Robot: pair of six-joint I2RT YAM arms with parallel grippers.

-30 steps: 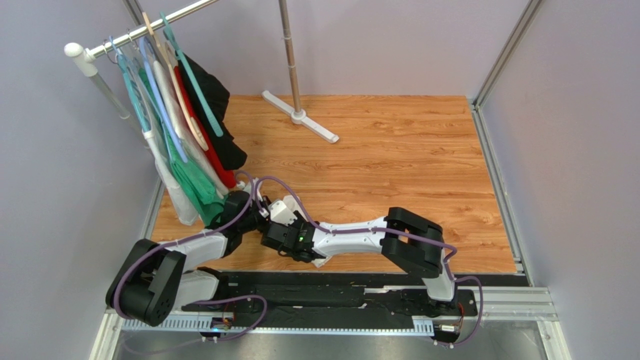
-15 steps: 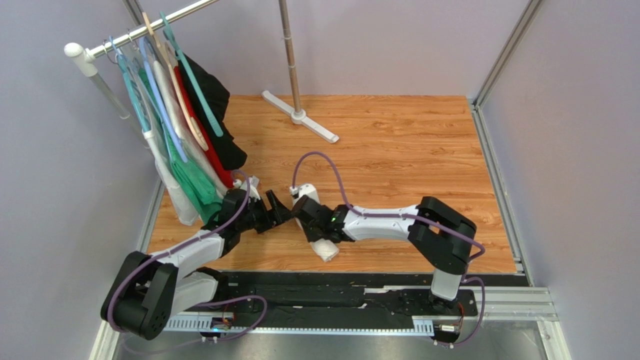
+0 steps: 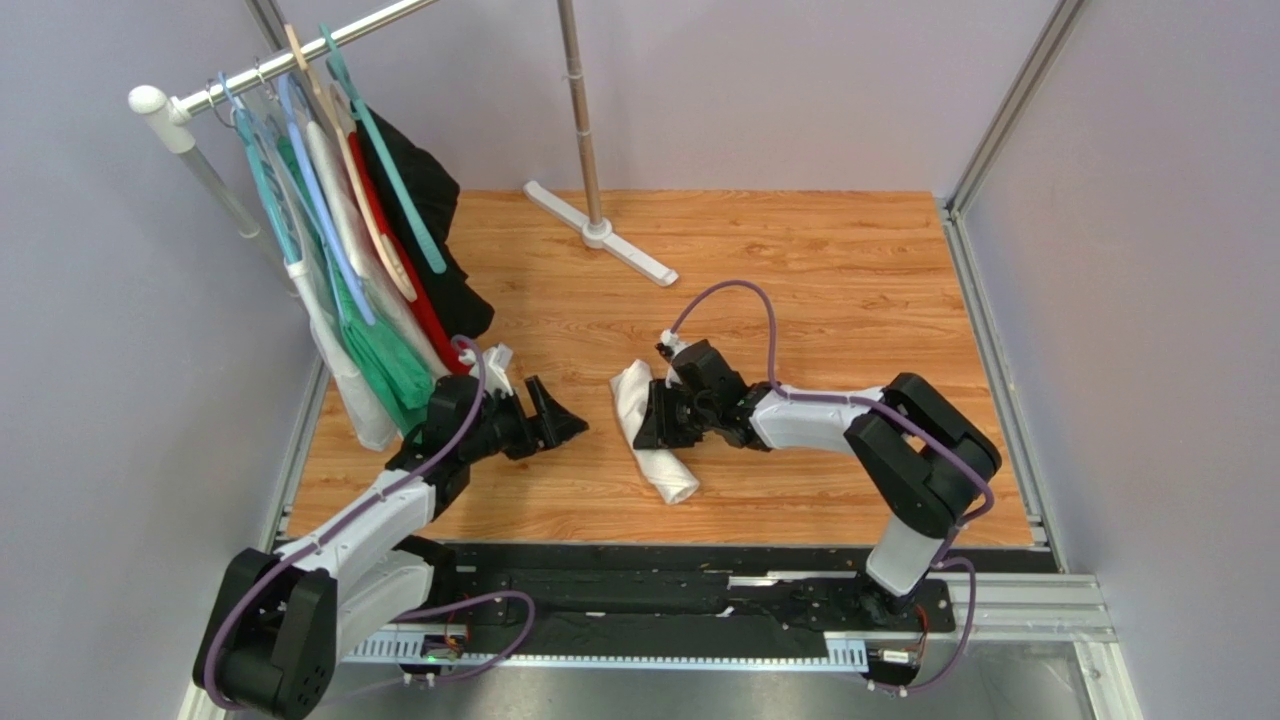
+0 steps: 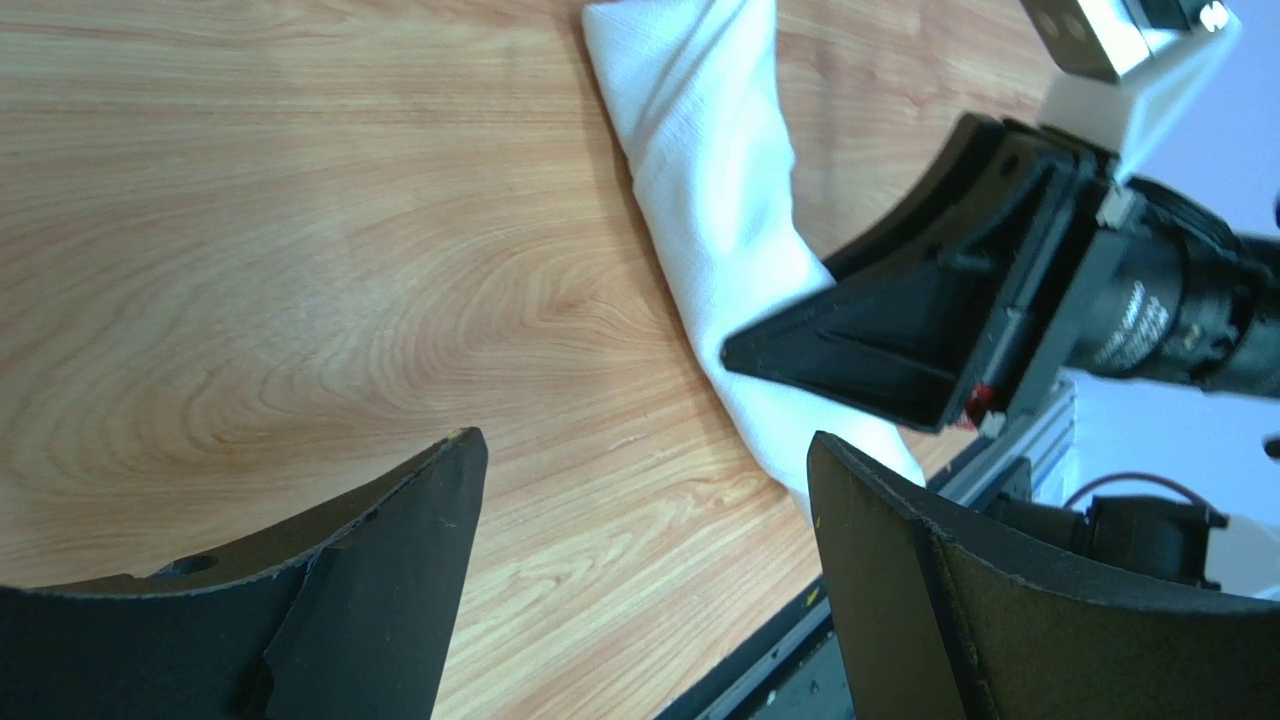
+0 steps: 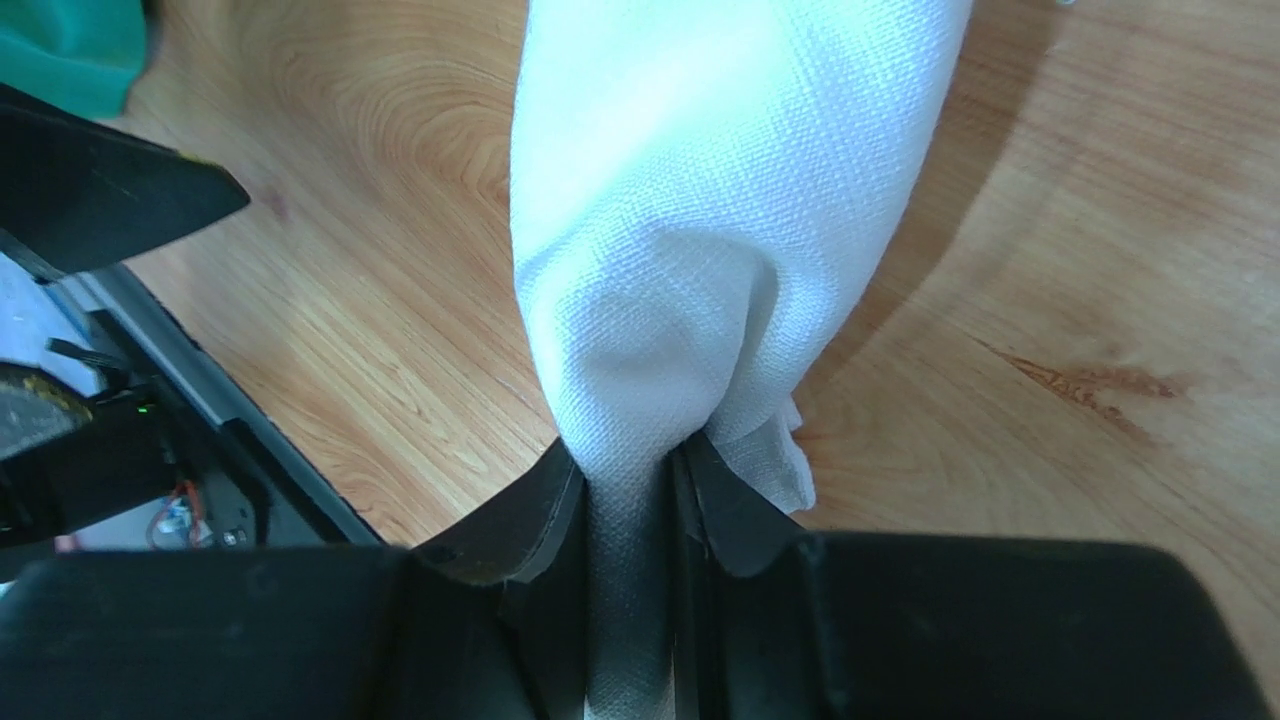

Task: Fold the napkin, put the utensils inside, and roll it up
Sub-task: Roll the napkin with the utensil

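Note:
The napkin (image 3: pixel 670 470) lies on the wooden table as a white rolled bundle, angled from the back left to the front right. My right gripper (image 3: pixel 646 425) is shut on its middle from the right. In the right wrist view the cloth (image 5: pixel 721 195) is pinched between the jaws of the right gripper (image 5: pixel 628 480). My left gripper (image 3: pixel 568 420) stands open just left of the roll and holds nothing. The left wrist view shows its gripper (image 4: pixel 646 450) over bare wood, with the napkin (image 4: pixel 706 165) and the right gripper (image 4: pixel 902 338) beyond. The utensils are hidden.
A rack of hung clothes (image 3: pixel 361 270), including a green cloth (image 5: pixel 75 45), stands at the left edge close behind my left arm. The rack's pole and foot (image 3: pixel 601 233) are at the back. A black rail (image 3: pixel 676 585) runs along the table's front edge.
The left gripper has opened and risen a little. The right gripper has closed on the napkin roll and swung right and away from the front edge with it.

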